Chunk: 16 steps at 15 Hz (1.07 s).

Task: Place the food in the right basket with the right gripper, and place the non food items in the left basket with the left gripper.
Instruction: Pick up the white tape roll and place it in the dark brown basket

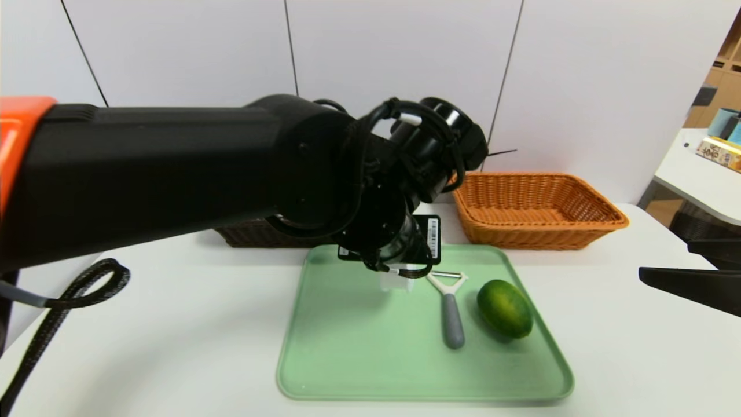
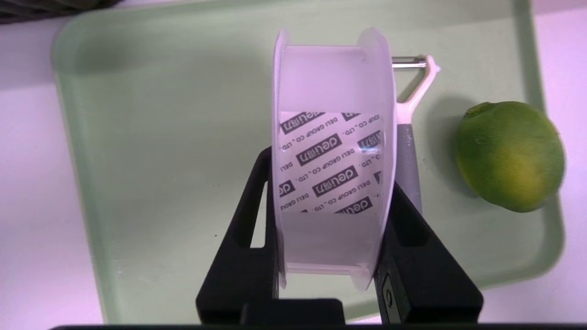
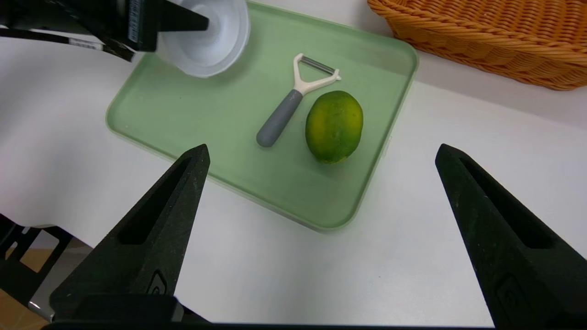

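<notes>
Reading "DELI GROUP CO., LTD.", the tape roll (image 2: 332, 156) sits clamped in the left pincer (image 2: 330, 229); the right wrist view shows the right pincer (image 3: 321, 229) spread apart.

Head view: left arm (image 1: 173, 168) covers most of the dark left basket (image 1: 255, 234); only a strip of its near wall shows. The arm also hides nearly all of the tape roll (image 1: 396, 278); a small white piece shows below the wrist. Left gripper fingers not visible here. Right gripper (image 1: 689, 284) cut off by the right edge; two dark fingers show.

Left wrist view: tape roll (image 2: 332, 156) hides part of the peeler (image 2: 408, 137), blade end and handle partly seen.

Right wrist view: orange basket (image 3: 481, 36) cut by the top and right edges; tape roll (image 3: 211, 41) cut by the top edge.
</notes>
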Each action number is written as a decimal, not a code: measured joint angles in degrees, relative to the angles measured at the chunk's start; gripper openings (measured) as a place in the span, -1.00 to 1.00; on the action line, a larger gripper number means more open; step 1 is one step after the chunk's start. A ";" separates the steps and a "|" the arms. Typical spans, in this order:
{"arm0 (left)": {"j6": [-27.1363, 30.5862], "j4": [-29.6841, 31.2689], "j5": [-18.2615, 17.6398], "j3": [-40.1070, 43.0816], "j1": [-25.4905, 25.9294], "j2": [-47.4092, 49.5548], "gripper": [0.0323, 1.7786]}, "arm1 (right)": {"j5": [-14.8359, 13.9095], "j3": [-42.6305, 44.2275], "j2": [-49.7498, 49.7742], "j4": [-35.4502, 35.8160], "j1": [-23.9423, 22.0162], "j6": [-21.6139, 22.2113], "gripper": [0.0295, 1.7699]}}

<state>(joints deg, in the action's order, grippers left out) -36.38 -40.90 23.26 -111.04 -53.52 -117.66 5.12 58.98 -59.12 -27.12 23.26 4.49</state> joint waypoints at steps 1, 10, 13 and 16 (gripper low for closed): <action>1.23 0.00 0.13 0.00 0.35 1.46 -0.40 | 0.00 0.00 0.00 0.01 0.00 0.00 0.92; 21.44 4.90 -3.39 -0.06 20.81 8.63 -0.40 | 0.09 -0.30 0.33 0.04 0.00 -0.02 0.92; 30.48 9.84 -9.44 -0.06 31.48 8.55 -0.40 | 0.11 -0.41 0.33 0.01 0.00 -0.05 0.92; 37.74 16.13 -12.48 -0.06 38.06 6.58 -0.40 | 0.11 -0.52 0.30 -0.05 0.00 -0.02 0.92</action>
<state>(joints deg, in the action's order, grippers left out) 1.37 -24.77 10.78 -111.11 -15.46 -111.08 5.23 58.45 -58.82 -27.17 23.26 4.46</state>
